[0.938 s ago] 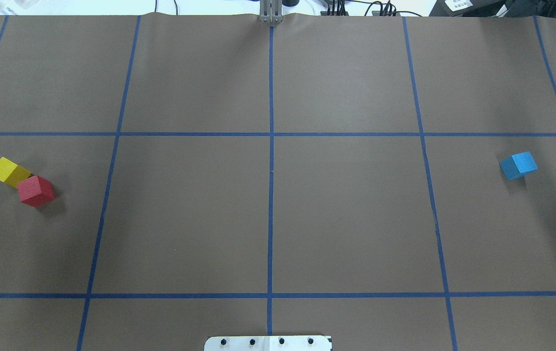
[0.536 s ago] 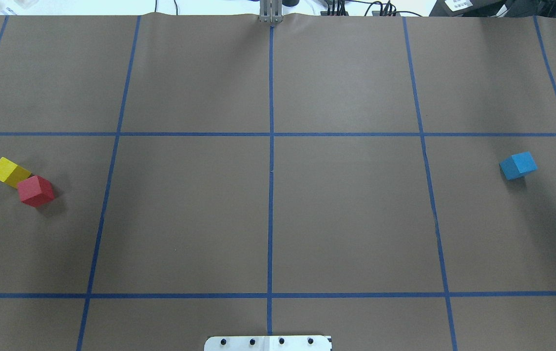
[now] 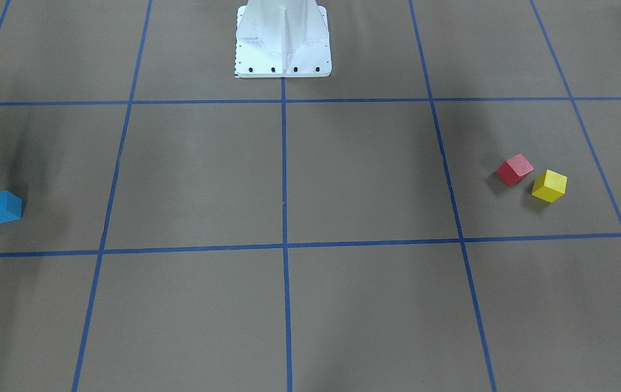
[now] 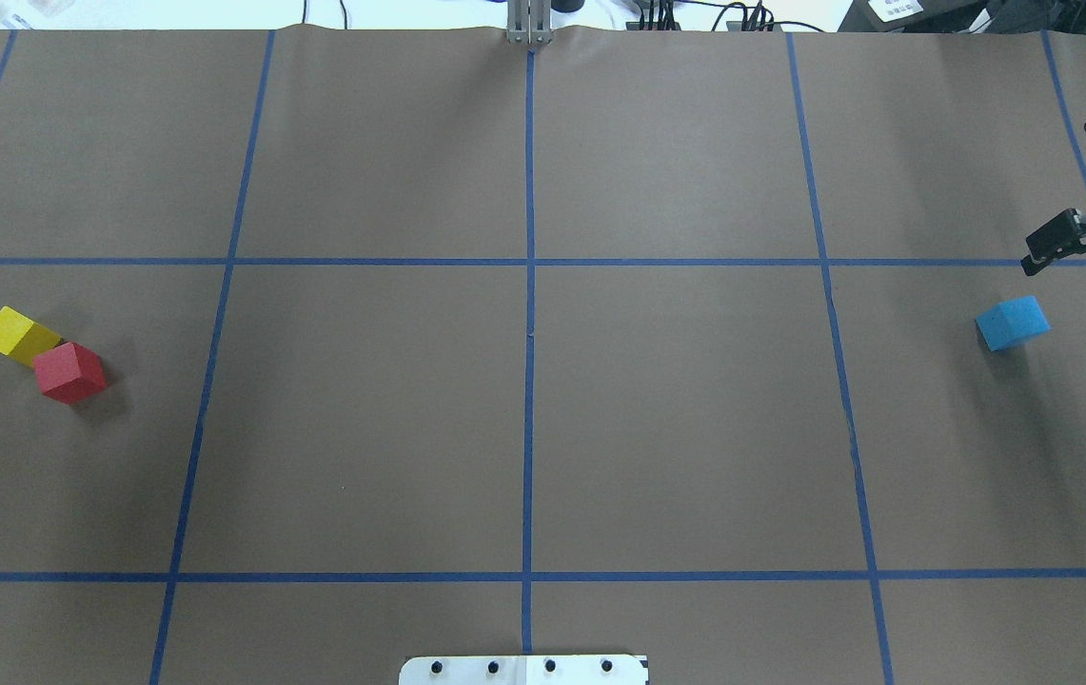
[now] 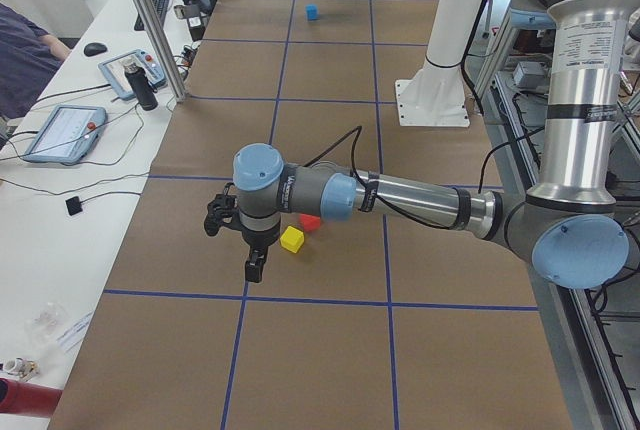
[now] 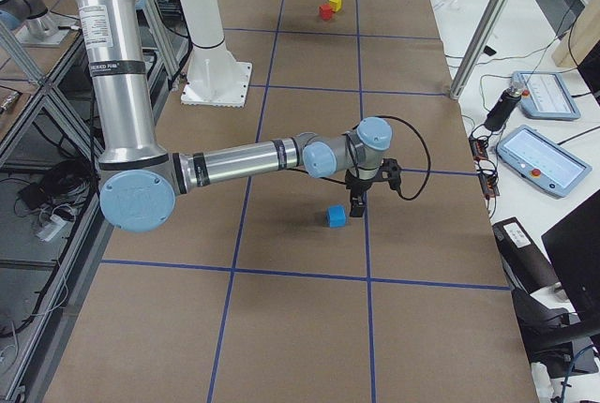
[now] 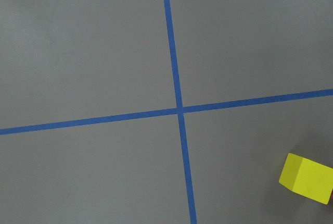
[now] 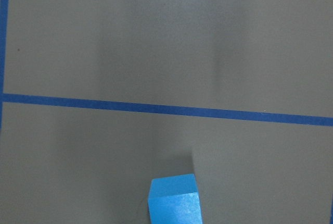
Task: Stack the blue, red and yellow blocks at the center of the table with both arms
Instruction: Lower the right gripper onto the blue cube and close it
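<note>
- The overhead and right side views show both fingers of the R gripper (image 4: 1068, 190): spread wide, holding nothing.
- Front view catches just one black fingertip at its edge, right beside the blue block (image 3: 1, 207); can't tell if they touch.
- L gripper (image 5: 235, 245) appears solely in the left side view, so can't tell its finger spread.
- L wrist cam sees the yellow block (image 7: 307, 178) in its lower-right corner.
- R arm: forearm low and level, wrist turned down.
- L arm: same pose, hanging near yellow.
- Red block (image 4: 71, 371) sits just beside yellow at the L end, well apart from blue.
- Surface (image 4: 676, 428): brown w/ blue tape grid.
- White pedestal (image 3: 283, 38) at the robot side.
- Pendants (image 6: 539, 159) on a side bench.
</note>
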Motion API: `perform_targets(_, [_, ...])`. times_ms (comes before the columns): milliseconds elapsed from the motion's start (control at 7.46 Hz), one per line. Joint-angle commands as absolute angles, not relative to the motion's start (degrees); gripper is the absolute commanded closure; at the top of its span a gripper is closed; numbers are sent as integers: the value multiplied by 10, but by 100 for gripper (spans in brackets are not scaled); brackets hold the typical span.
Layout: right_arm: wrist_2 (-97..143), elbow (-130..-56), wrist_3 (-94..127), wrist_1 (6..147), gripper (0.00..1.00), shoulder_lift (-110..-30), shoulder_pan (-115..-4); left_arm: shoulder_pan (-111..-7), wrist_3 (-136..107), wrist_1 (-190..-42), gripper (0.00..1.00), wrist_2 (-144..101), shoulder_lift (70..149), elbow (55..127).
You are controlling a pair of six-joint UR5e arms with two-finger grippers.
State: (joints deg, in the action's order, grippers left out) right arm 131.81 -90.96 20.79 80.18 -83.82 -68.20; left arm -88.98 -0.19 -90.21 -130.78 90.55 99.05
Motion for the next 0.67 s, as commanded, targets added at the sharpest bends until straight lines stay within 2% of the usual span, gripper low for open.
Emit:
perform_targets(0, [1320,-874,207,753,1,-845,-660,-889,-2,-904,0,-1308,905,991])
perform_targets(536, [1315,-858,207,753,1,-845,-621,-889,-2,-905,0,-1308,907,991])
